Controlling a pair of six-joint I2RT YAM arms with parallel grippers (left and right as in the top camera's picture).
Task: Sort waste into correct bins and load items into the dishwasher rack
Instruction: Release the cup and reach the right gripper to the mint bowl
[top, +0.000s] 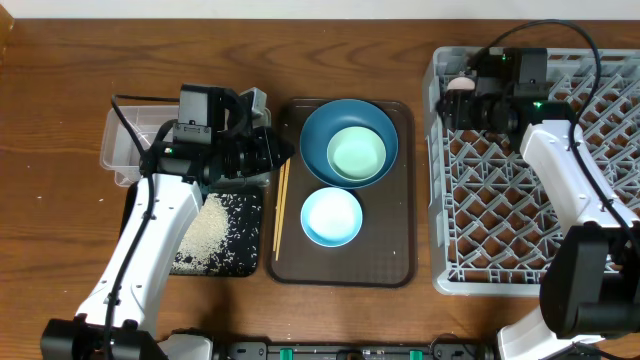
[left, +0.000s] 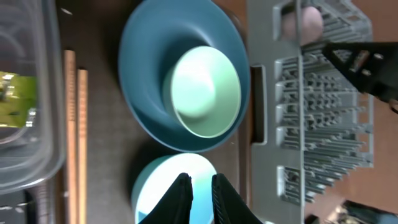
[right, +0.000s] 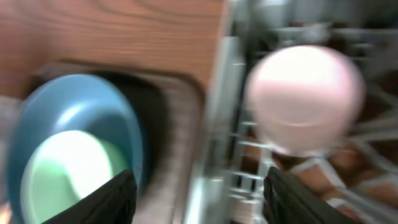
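The dark blue bowl (top: 318, 135) sits on a brown tray with the pale green bowl (top: 356, 153) nested inside it. The small light blue bowl (top: 331, 216) is in front of them, and the chopsticks (top: 281, 210) lie along the tray's left edge. The pink cup (top: 462, 85) is in the grey rack's (top: 530, 250) far left corner. My right gripper (top: 447, 105) (right: 202, 193) is open and empty beside the cup (right: 305, 99). My left gripper (top: 283, 150) (left: 200, 186) is shut and empty above the tray's left edge. The wrapper (left: 13, 99) lies in the clear tub (top: 122, 150). Rice (top: 205, 230) lies in the black tray (top: 240, 250). The tissue is not visible.
The brown serving tray (top: 400, 260) lies between the bins and the rack. The left arm's body covers part of the clear tub and the black tray. The right wrist view is blurred. Bare wooden table surrounds everything.
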